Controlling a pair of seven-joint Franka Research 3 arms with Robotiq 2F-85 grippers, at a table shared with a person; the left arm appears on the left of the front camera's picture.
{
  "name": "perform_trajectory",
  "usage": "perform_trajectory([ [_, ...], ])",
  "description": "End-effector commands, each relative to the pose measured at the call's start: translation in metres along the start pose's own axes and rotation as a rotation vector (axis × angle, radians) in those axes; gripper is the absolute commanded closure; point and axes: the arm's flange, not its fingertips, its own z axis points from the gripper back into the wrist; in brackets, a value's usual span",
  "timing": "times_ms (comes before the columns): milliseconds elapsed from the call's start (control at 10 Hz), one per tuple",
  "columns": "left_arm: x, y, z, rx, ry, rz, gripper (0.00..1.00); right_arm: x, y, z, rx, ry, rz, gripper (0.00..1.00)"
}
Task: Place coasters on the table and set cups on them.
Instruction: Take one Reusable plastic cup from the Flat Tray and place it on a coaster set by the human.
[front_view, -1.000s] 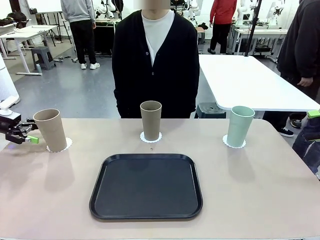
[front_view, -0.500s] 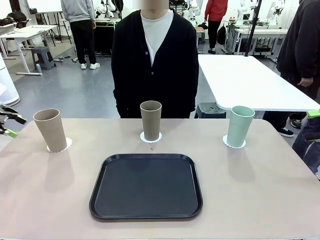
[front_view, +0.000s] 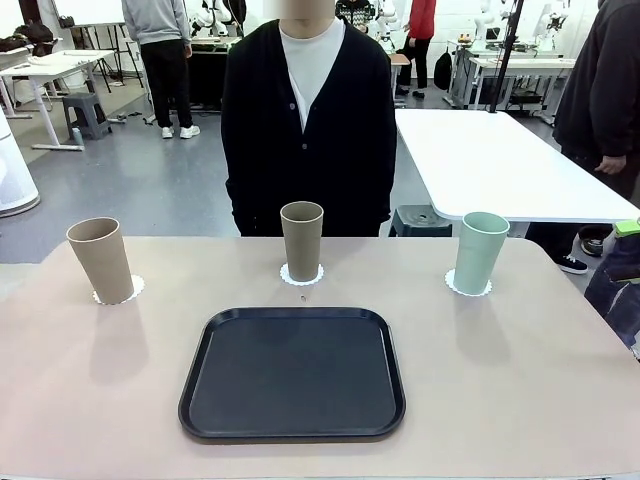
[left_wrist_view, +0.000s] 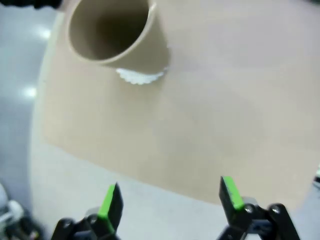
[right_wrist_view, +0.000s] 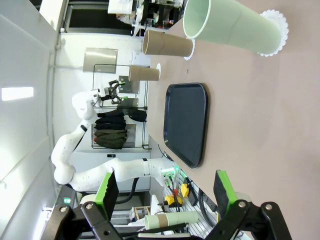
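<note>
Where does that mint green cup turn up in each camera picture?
Front view: the mint green cup stands upright at the right, on its coaster.
Left wrist view: not in it; a tan cup on a coaster is there.
Right wrist view: the cup appears sideways across the top.
Shared landmark: the black tray, which the right wrist view has right of centre.

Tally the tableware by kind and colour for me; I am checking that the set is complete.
Tan-brown cups: 2
Mint green cup: 1
White coasters, one under each cup: 3
Black tray: 1
Total: 7
</note>
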Motion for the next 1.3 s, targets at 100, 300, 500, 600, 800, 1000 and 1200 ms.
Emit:
perform_trajectory([
  [100, 0.044, -0.028, 0.050, -0.094, -0.020, 0.233, 0.00, -0.001, 0.001, 0.001, -0.005, 0.005, 0.002, 0.00],
  [300, 0.076, -0.021, 0.067, -0.100, -0.039, 0.444, 0.00, -0.001, 0.001, 0.001, -0.005, 0.005, 0.002, 0.00],
  [500, 0.109, -0.005, 0.055, -0.056, 0.007, 0.592, 0.00, -0.001, 0.001, 0.001, -0.005, 0.005, 0.002, 0.00],
  [600, 0.124, 0.004, 0.045, -0.004, 0.084, 0.659, 0.00, -0.001, 0.001, 0.001, -0.005, 0.005, 0.002, 0.00],
  [800, 0.133, 0.004, 0.039, -0.004, 0.172, 0.679, 0.00, -0.001, 0.001, 0.001, -0.005, 0.005, 0.002, 0.00],
  [1000, 0.124, -0.001, 0.046, -0.010, 0.052, 0.646, 0.00, -0.001, 0.001, 0.001, -0.005, 0.005, 0.002, 0.00],
  [1200, 0.124, -0.001, 0.046, -0.010, 0.052, 0.646, 0.00, -0.001, 0.001, 0.001, -0.005, 0.005, 0.002, 0.00],
])
